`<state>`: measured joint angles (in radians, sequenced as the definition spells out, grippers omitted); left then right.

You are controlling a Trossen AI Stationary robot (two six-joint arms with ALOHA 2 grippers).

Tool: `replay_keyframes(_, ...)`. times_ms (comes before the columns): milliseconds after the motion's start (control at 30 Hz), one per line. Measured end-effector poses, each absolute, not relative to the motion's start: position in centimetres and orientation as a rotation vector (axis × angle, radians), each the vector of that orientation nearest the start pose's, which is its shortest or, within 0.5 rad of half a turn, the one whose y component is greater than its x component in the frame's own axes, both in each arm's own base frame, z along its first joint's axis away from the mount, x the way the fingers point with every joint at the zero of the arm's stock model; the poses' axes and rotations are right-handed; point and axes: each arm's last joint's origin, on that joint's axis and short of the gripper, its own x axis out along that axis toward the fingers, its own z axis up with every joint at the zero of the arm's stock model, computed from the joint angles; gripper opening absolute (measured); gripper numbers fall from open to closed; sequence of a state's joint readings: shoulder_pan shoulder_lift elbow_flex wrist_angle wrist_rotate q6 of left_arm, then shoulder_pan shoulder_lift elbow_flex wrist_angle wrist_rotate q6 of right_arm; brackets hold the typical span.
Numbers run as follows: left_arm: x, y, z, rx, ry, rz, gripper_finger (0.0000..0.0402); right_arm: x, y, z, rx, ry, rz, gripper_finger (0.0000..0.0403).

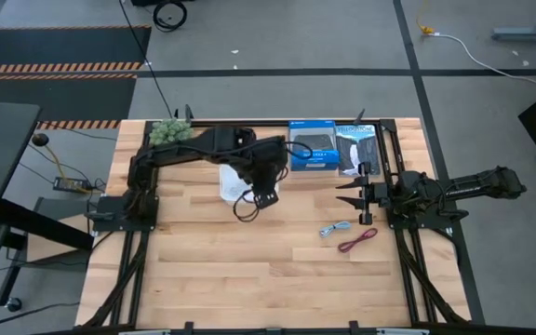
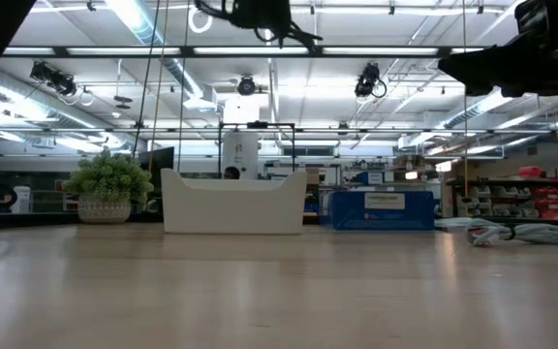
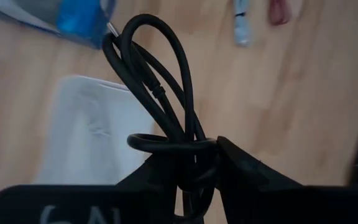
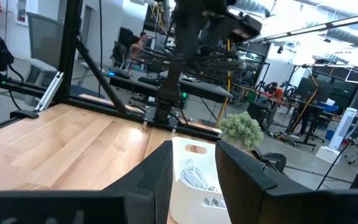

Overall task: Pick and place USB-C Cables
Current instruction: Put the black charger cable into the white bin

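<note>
My left gripper (image 3: 194, 169) hangs high over the middle of the table (image 1: 261, 194), beside the white bin (image 1: 229, 181), and is shut on the black cable bundle (image 3: 157, 81). A white cable (image 4: 194, 174) lies inside the bin. The light blue-grey cable (image 1: 335, 228) and the dark red cable (image 1: 357, 241) lie flat on the wood right of centre. My right gripper (image 1: 361, 200) waits open at the right side, level, pointing toward the bin (image 4: 194, 186). My left gripper pinches the black cable bundle between its two fingers where a turn of cable wraps around the coil (image 3: 166, 142). The fingers come from above, pointing down. The loops (image 1: 245, 210) stick out past the fingertips, and the whole bundle is lifted clear of the table (image 2: 294, 34).
A blue retail box (image 1: 313, 149) and a flat picture booklet lie at the far edge. A small potted plant (image 1: 169, 131) stands at the far left. Bare wood (image 1: 249, 279) covers the near half of the table.
</note>
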<state>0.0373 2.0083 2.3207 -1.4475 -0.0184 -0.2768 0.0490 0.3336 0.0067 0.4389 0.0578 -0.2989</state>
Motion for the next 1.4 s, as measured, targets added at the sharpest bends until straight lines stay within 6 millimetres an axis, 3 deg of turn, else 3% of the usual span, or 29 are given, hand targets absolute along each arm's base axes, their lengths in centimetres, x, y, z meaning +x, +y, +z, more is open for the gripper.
replay_keyframes(233, 38.9, 2.8, 36.7, 0.030, 1.220, 0.182, 0.0090, 11.8, 0.4, 17.9, -0.293, -0.110, -0.025, 0.0128)
replay_keyframes(433, 39.1, 2.8, 32.3, 0.234, 1.382, 0.021, 0.0090, 11.8, 0.4, 17.9, -0.293, -0.110, -0.026, 0.0128)
replay_keyframes(567, 39.3, 3.2, 29.4, 0.360, 1.451, 0.003, 0.0091, 11.8, 0.4, 17.9, -0.293, -0.110, -0.025, 0.0128)
replay_keyframes(733, 39.1, 5.1, 27.0, 0.300, 1.486, 0.035, 0.0091, 11.8, 0.4, 17.9, -0.293, -0.110, -0.025, 0.0128)
replay_keyframes(1033, 39.9, 9.3, 27.1, 0.162, 1.330, 0.239, 0.0091, 11.8, 0.4, 17.9, -0.293, -0.110, -0.026, 0.0128)
replay_keyframes(1233, 40.1, 11.3, 25.7, 0.075, 1.344, 0.236, 0.0091, 11.8, 0.4, 17.9, -0.293, -0.110, -0.026, 0.0128)
replay_keyframes(1400, 40.4, 11.6, 24.9, 0.088, 1.363, 0.126, 0.0091, 11.8, 0.4, 17.9, -0.293, -0.110, -0.025, 0.0128)
